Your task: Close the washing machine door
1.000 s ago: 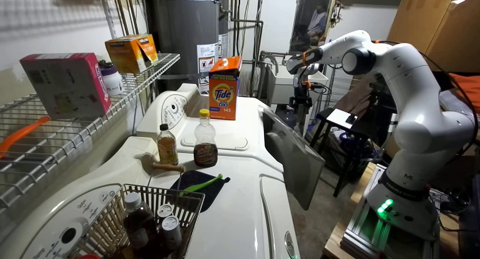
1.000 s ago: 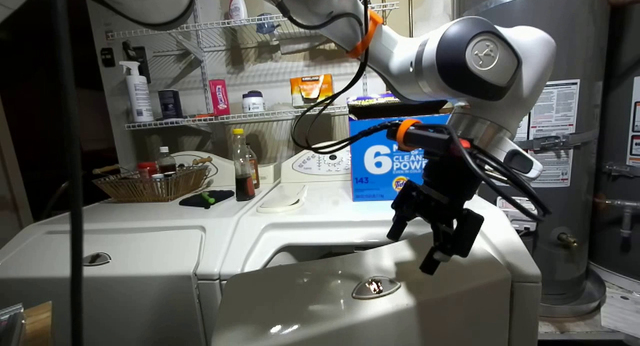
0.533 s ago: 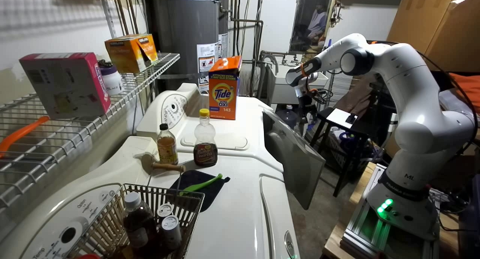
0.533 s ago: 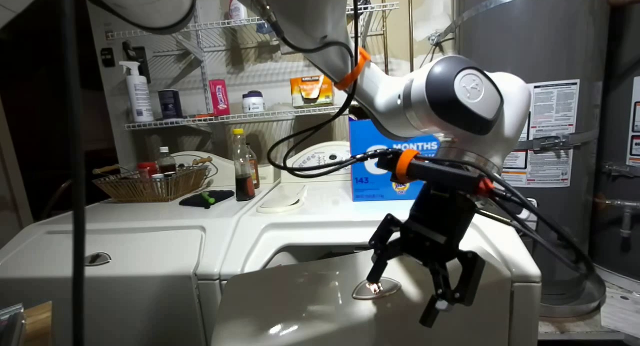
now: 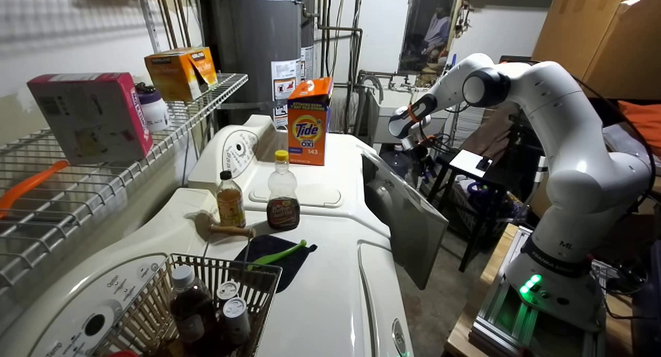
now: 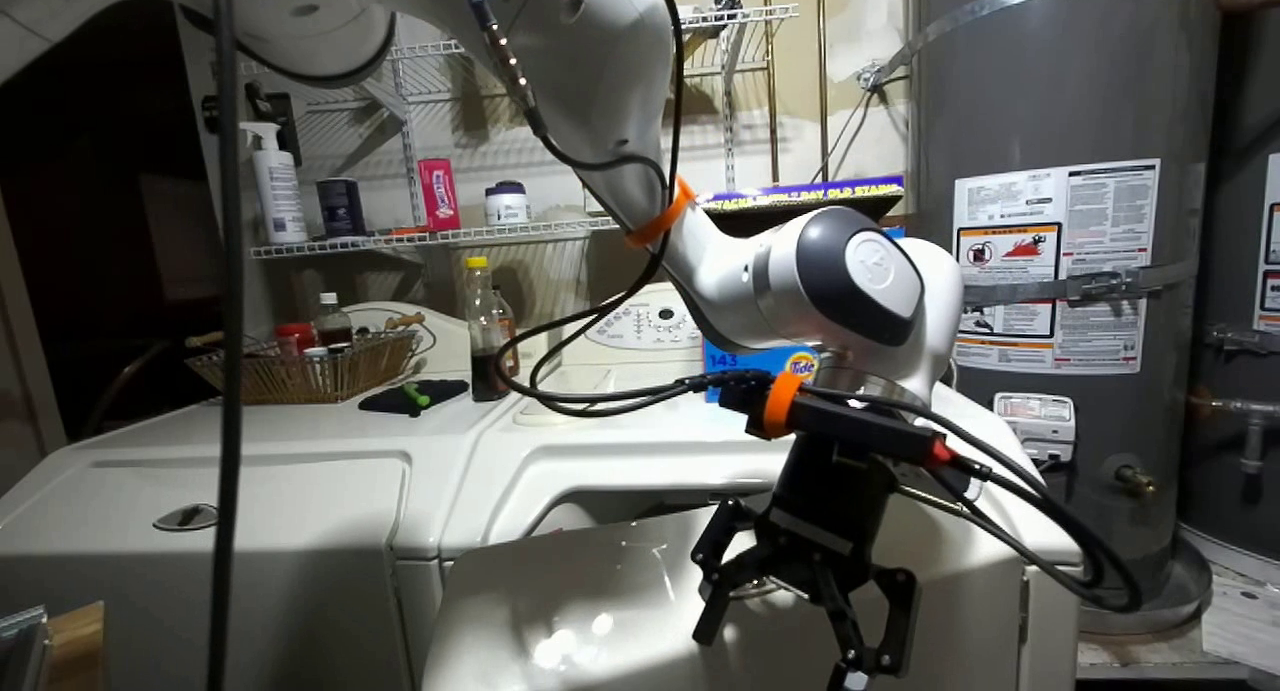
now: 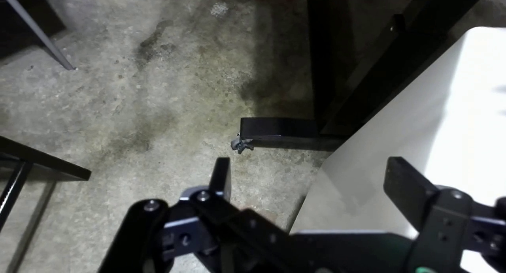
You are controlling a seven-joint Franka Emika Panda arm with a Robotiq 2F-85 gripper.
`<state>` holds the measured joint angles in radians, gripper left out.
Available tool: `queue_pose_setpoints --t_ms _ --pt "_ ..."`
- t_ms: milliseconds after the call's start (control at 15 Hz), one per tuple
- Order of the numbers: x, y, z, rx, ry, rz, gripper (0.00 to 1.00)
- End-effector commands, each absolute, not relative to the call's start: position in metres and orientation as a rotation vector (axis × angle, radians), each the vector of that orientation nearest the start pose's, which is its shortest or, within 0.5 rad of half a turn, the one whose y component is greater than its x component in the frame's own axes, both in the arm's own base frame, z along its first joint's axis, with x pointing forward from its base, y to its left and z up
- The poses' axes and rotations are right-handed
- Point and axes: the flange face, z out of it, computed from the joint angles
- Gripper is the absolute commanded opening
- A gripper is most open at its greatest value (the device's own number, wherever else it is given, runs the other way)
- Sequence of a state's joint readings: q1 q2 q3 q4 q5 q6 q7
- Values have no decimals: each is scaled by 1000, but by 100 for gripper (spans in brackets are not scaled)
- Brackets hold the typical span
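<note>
The washing machine door (image 6: 600, 611) is seen open in both exterior views, swung out from the front of the washing machine (image 6: 660, 446), with a strip of the opening left exposed above its upper edge. The tool (image 6: 778, 656) is held in front of the door's outer face, pointed downward and released, its fingers (image 6: 712, 611) spread wide apart; whether the door is touched cannot be told. In the wrist view, concrete floor (image 7: 138, 107) is shown partly between and beyond the fingers, and much of the right side is filled by a pale surface (image 7: 355, 186) that cannot be identified with certainty. A detergent box (image 5: 307, 124) is stood upright on top of the washing machine. Just beside the machine, a second white appliance (image 6: 280, 491) is placed, by which a slatted basket (image 6: 270, 383), a dark cloth (image 5: 294, 272) with a green utensil (image 5: 279, 255) laid on it, a yellow-capped bottle (image 5: 282, 212) and a black-capped bottle (image 5: 230, 204) are carried, both bottles upright. A grey tank (image 6: 1060, 101) is seen past the washing machine in both exterior views.
</note>
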<state>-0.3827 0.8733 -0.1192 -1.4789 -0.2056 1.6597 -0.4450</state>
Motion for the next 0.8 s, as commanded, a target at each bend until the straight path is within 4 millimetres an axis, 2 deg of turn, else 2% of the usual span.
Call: queue_pose_setpoints --t_ms 0,400,733 --pt "546 -320 128 -2943 -57 1120 100" --pt "539 -337 93 -2996 48 1129 100" --pt "537 -331 62 -3003 150 1095 100"
